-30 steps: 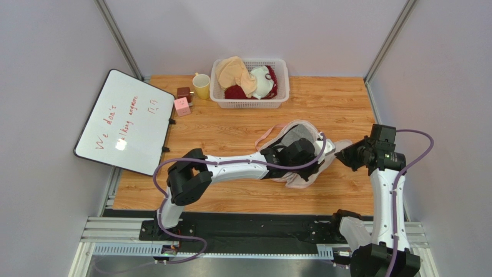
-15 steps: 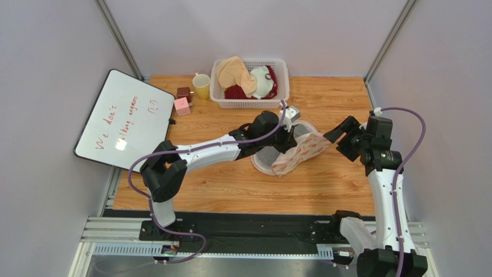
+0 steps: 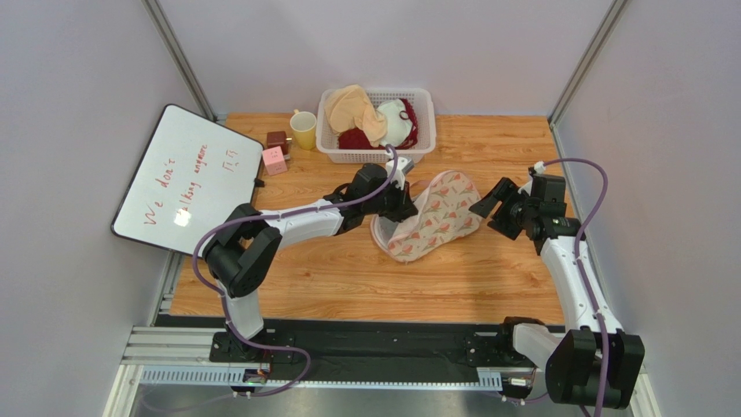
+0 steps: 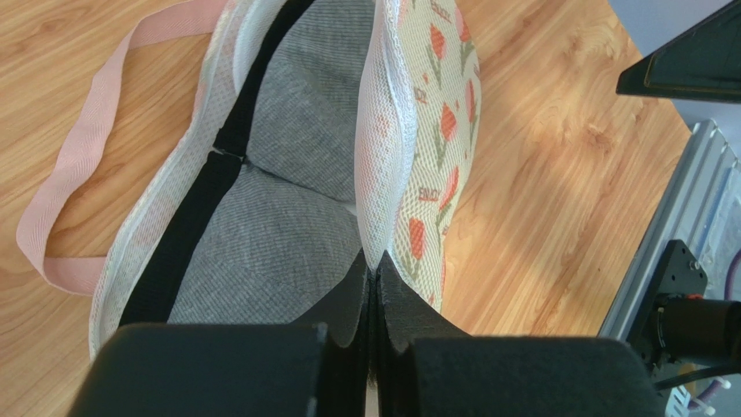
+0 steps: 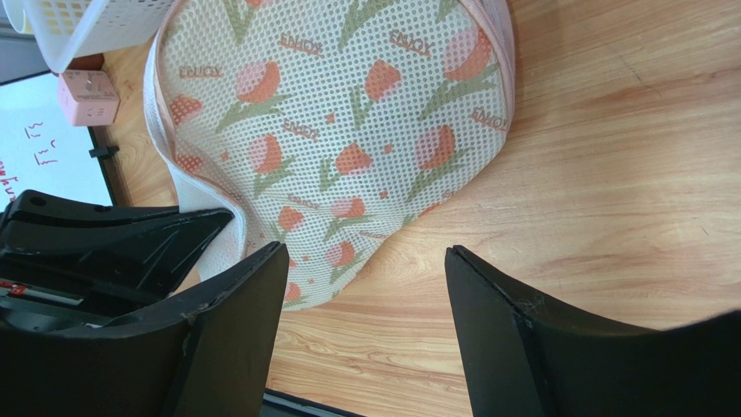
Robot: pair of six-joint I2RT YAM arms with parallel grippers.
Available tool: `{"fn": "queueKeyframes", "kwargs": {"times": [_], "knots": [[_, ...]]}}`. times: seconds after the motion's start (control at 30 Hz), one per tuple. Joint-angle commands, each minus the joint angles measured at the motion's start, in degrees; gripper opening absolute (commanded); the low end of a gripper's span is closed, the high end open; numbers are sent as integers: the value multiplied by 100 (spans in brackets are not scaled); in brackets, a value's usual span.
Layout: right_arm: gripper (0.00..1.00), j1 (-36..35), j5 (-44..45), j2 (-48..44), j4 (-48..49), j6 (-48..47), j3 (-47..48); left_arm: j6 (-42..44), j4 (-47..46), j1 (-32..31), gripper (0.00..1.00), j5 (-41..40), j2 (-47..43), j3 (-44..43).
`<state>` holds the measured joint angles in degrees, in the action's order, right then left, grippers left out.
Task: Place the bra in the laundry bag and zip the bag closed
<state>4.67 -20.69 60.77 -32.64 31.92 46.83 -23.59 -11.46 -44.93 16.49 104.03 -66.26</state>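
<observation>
The laundry bag (image 3: 432,217), cream with red tulip prints, lies mid-table with its top flap raised. Inside it sits the grey bra (image 4: 296,191) with its black band (image 4: 187,230), seen in the left wrist view beside the flap (image 4: 426,165). My left gripper (image 4: 374,265) is shut on the flap's white mesh edge; in the top view it sits at the bag's left side (image 3: 405,198). A pink strap (image 4: 83,174) trails on the wood. My right gripper (image 5: 365,252) is open just right of the bag (image 5: 348,130), holding nothing, and also shows in the top view (image 3: 487,208).
A white slatted basket (image 3: 374,157) with beige, red and white garments stands at the back. Left of it are a yellow cup (image 3: 303,130), a brown cube (image 3: 278,140) and a pink cube (image 3: 274,160). A whiteboard (image 3: 187,182) overhangs the left edge.
My right gripper has let go of the bag's right end and opened, moving left and toward the back. My left gripper has carried the flap toward the far left, and the bag shifted with it.
</observation>
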Motion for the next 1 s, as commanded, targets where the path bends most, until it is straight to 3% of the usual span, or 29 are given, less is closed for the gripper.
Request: {"fn": "queueKeyframes", "kwargs": {"times": [0.0,0.13,0.2,0.3,0.37,0.4,0.47,0.63,0.77,0.9,0.97], "knots": [[71,-150,-137,250,627,-81,-33,-154,-445,291,0,240,-24,-18],[71,-273,-155,496,768,-72,-77,-330,-514,634,0,486,188,-10],[71,-378,-120,619,847,-72,-130,-330,-454,818,5,557,310,-80],[71,-703,-85,777,987,-2,-244,-128,176,1038,30,531,390,-422],[71,-1063,-93,848,1207,42,-314,74,477,1152,35,443,399,-730],[71,-1212,-41,918,1277,60,-376,135,696,1240,53,347,364,-774],[72,-1643,56,980,1506,130,-429,363,777,1346,65,48,154,-713],[72,-2241,30,1392,2619,428,-718,724,892,1758,67,-235,-260,-266],[67,-2505,-181,1876,2930,499,-447,593,60,2084,66,170,-523,367],[62,-2874,-128,2236,3044,394,-69,-64,-1303,2427,71,1301,-419,921],[58,-2963,-146,2473,3123,438,97,-93,-1621,2427,80,1961,-200,870]]}}
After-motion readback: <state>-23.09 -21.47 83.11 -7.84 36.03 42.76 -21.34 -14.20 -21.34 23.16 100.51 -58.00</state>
